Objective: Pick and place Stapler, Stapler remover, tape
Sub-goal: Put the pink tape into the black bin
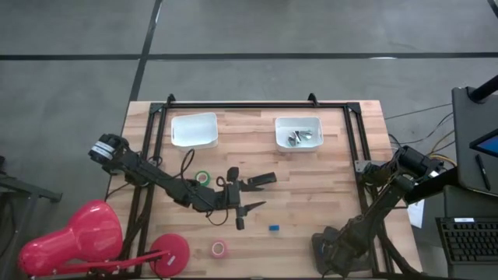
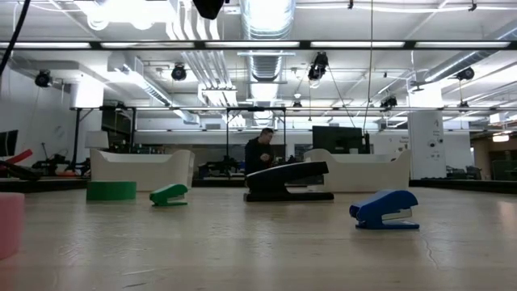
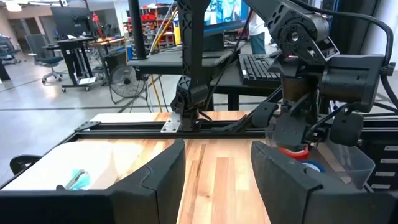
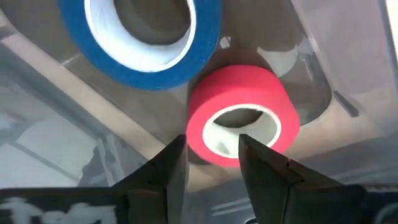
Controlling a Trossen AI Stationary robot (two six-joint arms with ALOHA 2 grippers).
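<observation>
A wooden table point(image 1: 327, 179) carries two white bins. The left gripper point(image 1: 250, 194) hovers mid-table with fingers spread, empty, beside the black stapler point(image 1: 261, 180). At the near right edge, the right gripper point(image 4: 208, 163), fingers parted, is over a clear container point(image 4: 311, 93), releasing a red tape point(image 4: 239, 112) beside a blue tape point(image 4: 140, 43). It should lift straight up to avoid snagging.

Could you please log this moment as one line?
left gripper: open, empty, mid-table | right gripper: open over red tape beside blue tape in clear bin
</observation>
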